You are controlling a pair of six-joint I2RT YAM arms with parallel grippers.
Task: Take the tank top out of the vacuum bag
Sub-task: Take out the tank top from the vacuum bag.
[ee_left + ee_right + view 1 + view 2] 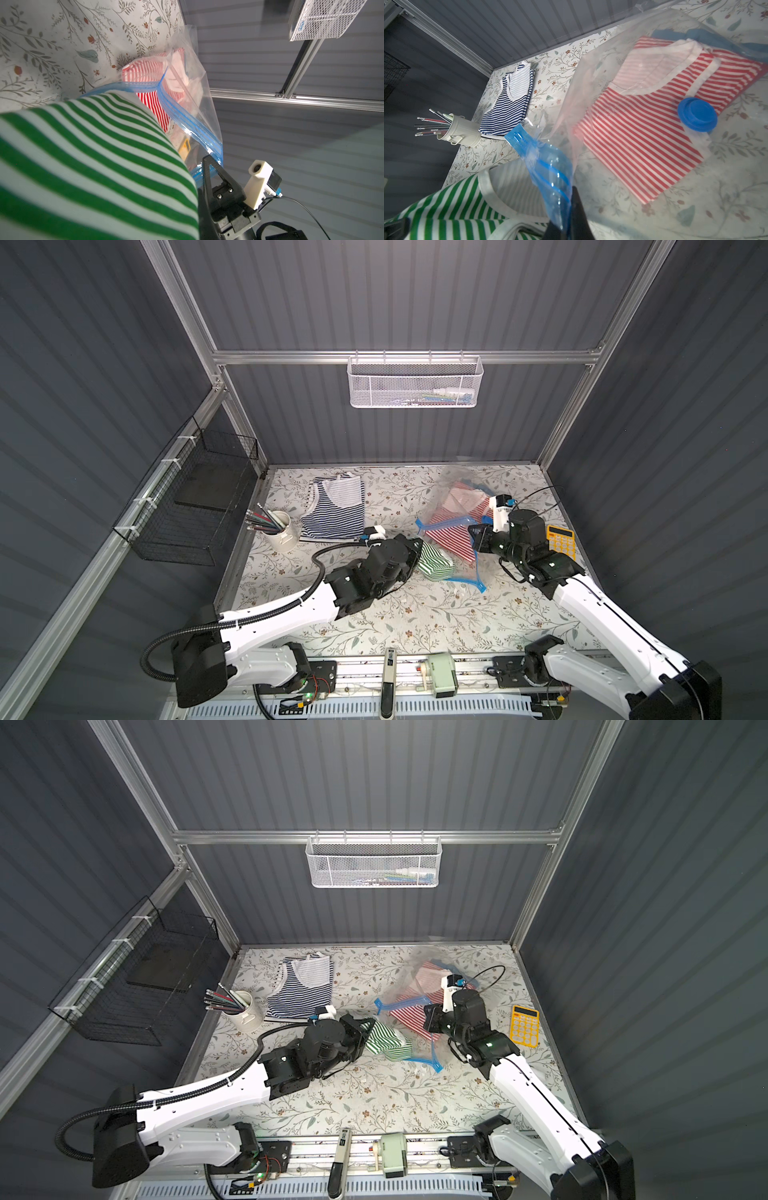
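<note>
Your left gripper (pixel 419 554) is clamped on the green-striped tank top (pixel 435 566) at the mouth of the vacuum bag (pixel 453 506), which lies at 1 o'clock from the middle of the table (pixel 374 614). Your right gripper (pixel 474 537) pinches the bag's blue zip strip (pixel 544 166).

We see the vacuum bag (pixel 455 485) lying crumpled on the far right part of the floral worktop (pixel 415 614). It is clear and crinkly, and its mouth gapes with the two bright blue zip strips (pixel 446 524) parted. Its round blue valve cap (pixel 697 114) sits at the edge of a folded red-and-white striped tank top (pixel 451 541), which lies flat inside. The green-and-white striped tank top (pixel 434 566) is bunched at the mouth between the blue strips, pinched by the left tool (pixel 415 556). The right tool (pixel 473 537) clamps one blue strip.
</note>
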